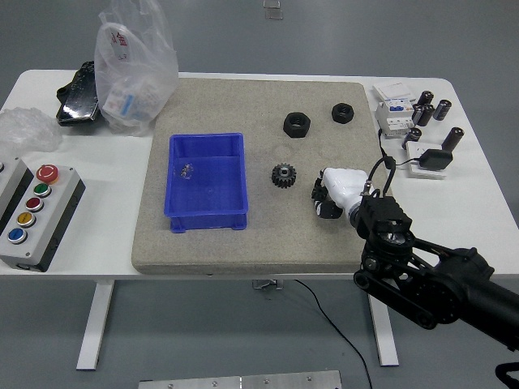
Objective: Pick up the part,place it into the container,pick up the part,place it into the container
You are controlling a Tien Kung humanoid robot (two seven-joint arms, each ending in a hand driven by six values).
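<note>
A small black gear (283, 175) lies on the beige mat (251, 243), just right of the blue container (208, 212). Two black hex nuts sit farther back, one (297, 125) at centre and one (344, 113) to its right. A small shiny metal part (187, 170) rests inside the container near its back left. My right hand (328, 198), white-backed with dark fingers, hovers low over the mat a little right of the gear, fingers curled downward with nothing visibly in them. The left arm does not show.
A button box (32, 212) stands at the left table edge. A plastic bag (134, 69) and black items (77, 96) lie at back left. White electrical modules (396, 109) and black cylinders (430, 112) crowd the back right.
</note>
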